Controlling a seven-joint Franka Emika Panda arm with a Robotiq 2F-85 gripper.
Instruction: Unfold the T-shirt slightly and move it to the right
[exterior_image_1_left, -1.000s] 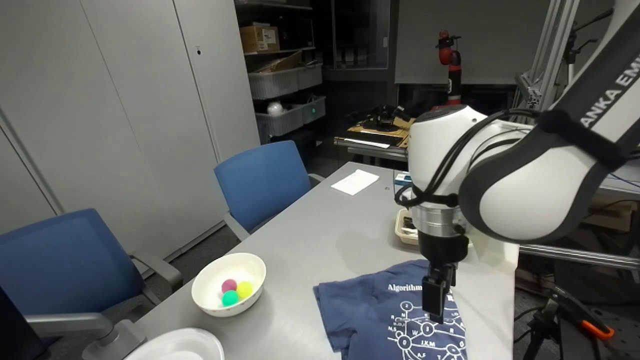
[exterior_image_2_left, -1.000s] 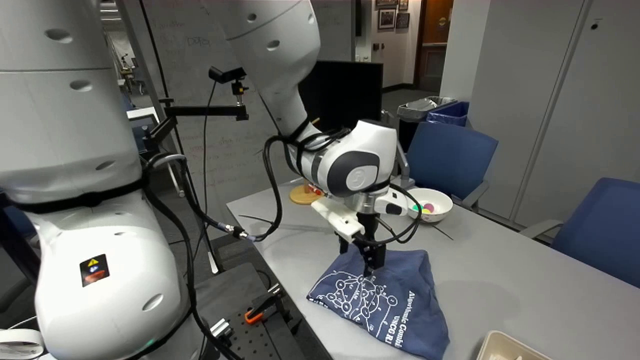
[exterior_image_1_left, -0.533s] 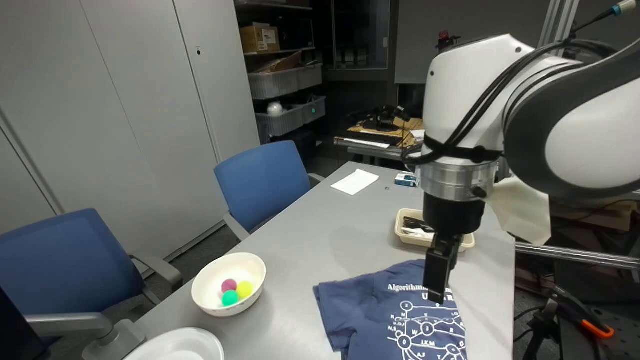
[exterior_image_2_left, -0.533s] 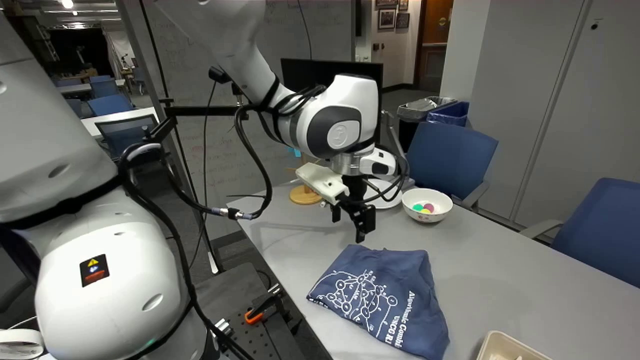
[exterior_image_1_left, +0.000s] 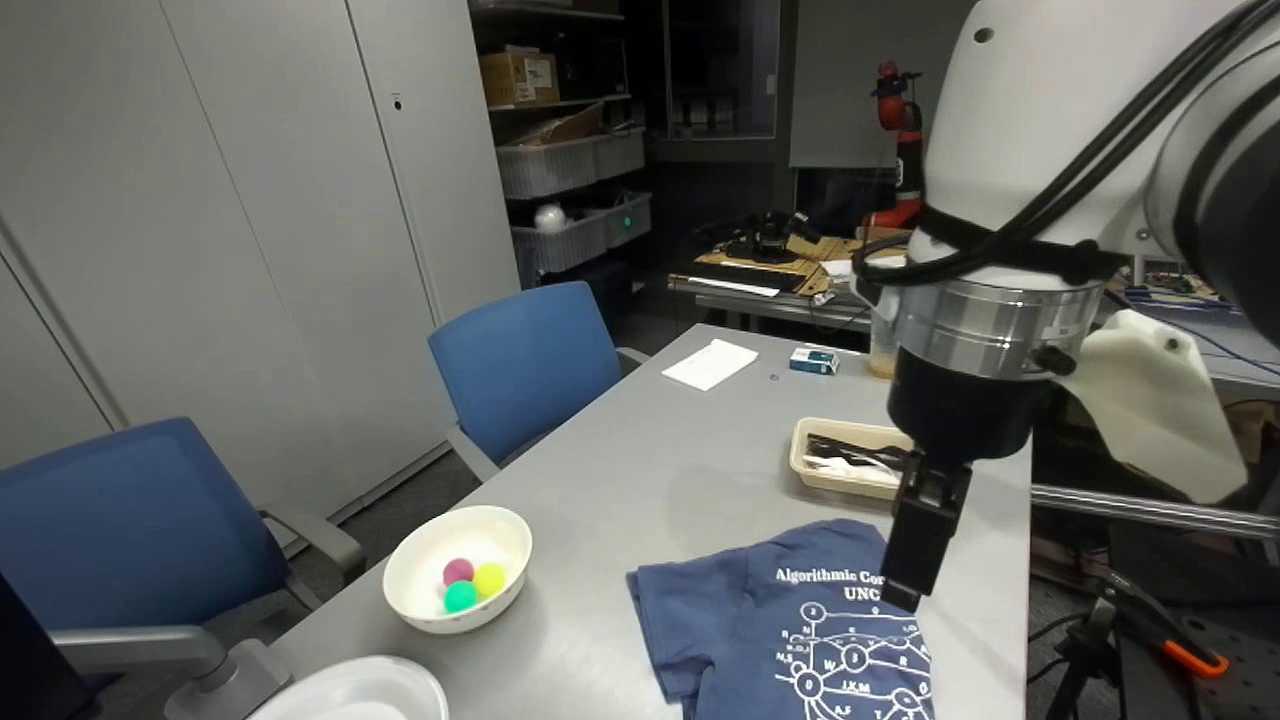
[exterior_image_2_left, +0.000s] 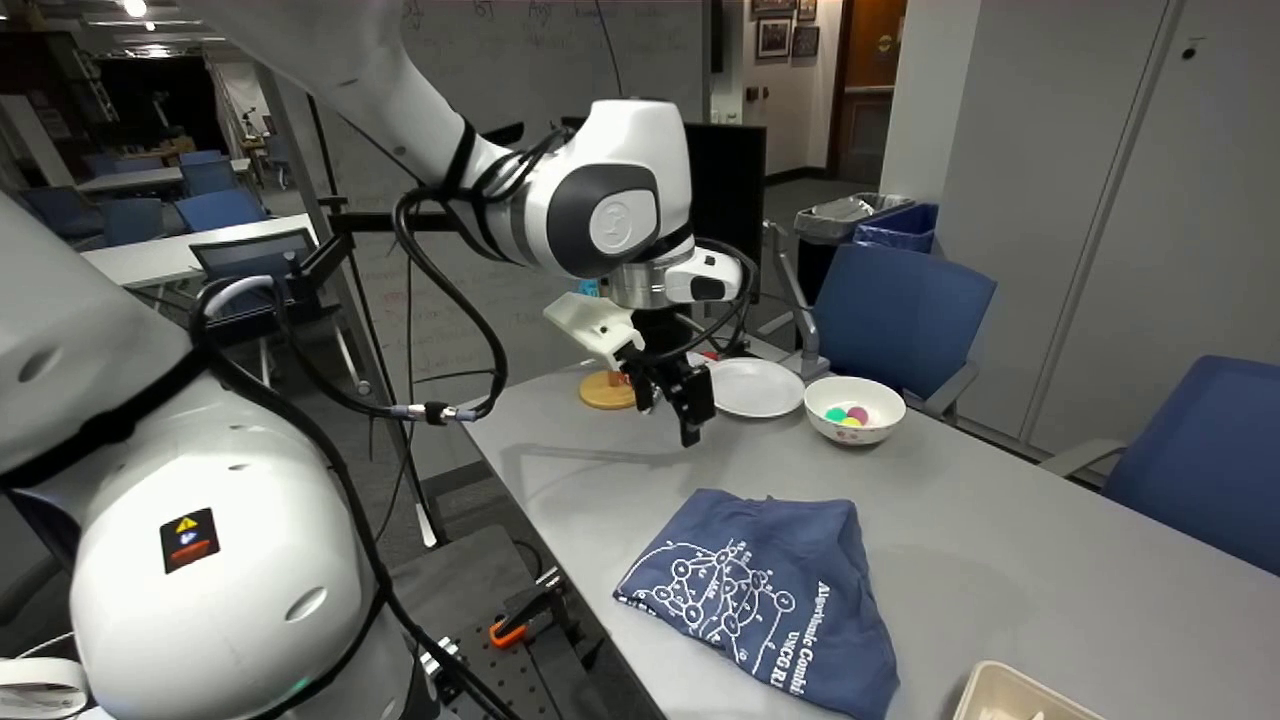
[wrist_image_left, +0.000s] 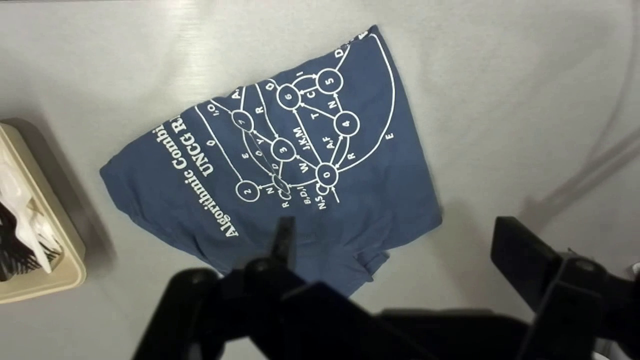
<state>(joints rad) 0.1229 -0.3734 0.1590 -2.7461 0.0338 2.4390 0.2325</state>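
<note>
The T-shirt is dark navy cloth with white lettering and a white graph print. It lies partly folded on the grey table, print side up, and shows in both exterior views (exterior_image_1_left: 740, 620) (exterior_image_2_left: 770, 580) and in the wrist view (wrist_image_left: 410, 195). Its near end is cut off in an exterior view. A small bunched fold shows at one edge in the wrist view. My gripper (wrist_image_left: 395, 222) is open and empty, fingers wide apart. It hangs above the table, off the shirt's edge, in an exterior view (exterior_image_2_left: 667, 422); the shirt is not touched.
A white bowl (exterior_image_1_left: 515, 545) with 3 coloured balls and a white plate (exterior_image_2_left: 757, 388) stand on the table. A beige tray (exterior_image_1_left: 825, 482) with black and white cutlery lies beyond the shirt. A round wooden base (exterior_image_2_left: 607, 392) is near the table's far end. Blue chairs (exterior_image_1_left: 530, 370) stand alongside.
My gripper has risen from low over the shirt and moved off it, toward the wooden base and plate side. The T-shirt has not moved.
</note>
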